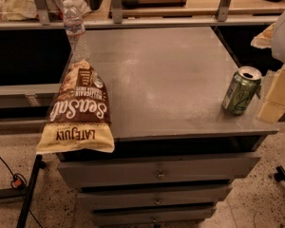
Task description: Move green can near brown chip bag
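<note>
The green can (241, 90) stands near the right front edge of the grey cabinet top (171, 75), leaning slightly, with its silver top and opening showing. The brown chip bag (80, 110) lies at the left front corner of the top, its cream "Late July" band hanging over the edge. My gripper (274, 99) shows as cream-coloured parts at the right edge of the view, just right of the can and close beside it. I cannot tell whether it touches the can.
A clear plastic water bottle (74, 25) stands at the back left, behind the bag. The cabinet has drawers (156, 172) below. A shelf with metal uprights (116, 4) runs behind. Cables (16, 179) lie on the floor at left.
</note>
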Motion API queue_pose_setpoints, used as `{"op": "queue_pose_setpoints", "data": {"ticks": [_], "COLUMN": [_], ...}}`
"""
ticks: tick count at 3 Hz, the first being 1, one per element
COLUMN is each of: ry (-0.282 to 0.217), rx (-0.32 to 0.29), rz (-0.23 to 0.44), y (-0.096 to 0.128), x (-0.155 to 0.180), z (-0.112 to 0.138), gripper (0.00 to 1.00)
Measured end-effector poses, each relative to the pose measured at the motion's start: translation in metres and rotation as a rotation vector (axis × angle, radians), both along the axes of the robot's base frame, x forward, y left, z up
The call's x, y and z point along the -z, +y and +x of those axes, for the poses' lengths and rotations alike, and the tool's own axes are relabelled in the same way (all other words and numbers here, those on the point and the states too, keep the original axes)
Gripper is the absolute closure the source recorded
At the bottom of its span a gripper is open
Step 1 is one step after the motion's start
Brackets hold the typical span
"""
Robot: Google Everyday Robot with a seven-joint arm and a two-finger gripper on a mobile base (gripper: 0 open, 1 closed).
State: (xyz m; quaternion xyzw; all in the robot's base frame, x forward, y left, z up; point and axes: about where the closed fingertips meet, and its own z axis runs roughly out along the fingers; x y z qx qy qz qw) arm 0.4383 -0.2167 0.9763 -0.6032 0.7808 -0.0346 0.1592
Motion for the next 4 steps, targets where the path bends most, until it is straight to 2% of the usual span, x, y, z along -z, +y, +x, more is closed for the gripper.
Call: {"op": "queue_pose_setpoints", "data": {"ticks": [1,2,4], "ry": [-0.007,0.014,0.027], "rx": [0.007,0.028,0.026], "rz": [0.0,0.05,0.243], "y": [-0.002,-0.012,-0.028], "x": [-0.001,0.007,0.042], "z": [0.006,0.025,0.083], "gripper": [0.0,0.0,0.0]}}
